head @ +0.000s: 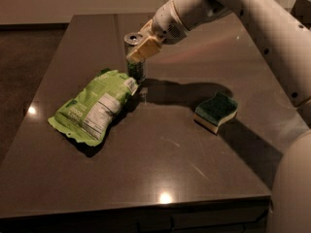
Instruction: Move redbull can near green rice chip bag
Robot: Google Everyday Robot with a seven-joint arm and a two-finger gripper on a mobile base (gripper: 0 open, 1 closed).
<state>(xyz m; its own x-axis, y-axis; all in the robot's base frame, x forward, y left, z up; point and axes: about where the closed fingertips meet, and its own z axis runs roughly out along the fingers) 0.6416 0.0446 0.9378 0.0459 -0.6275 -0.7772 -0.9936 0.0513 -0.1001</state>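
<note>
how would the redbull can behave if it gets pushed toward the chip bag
Tall and slim on a narrow base, the redbull can probably tips if pushed high, where the pincer is. On its side it would likely roll. The glossy table probably lets it slide.

Dim overhead light leaves glare spots on the dark table [146, 154] at 6 and 9 o'clock. The gripper [138, 48], at 11 o'clock by the redbull can [135, 68], casts a soft shadow toward 4 o'clock.
</note>
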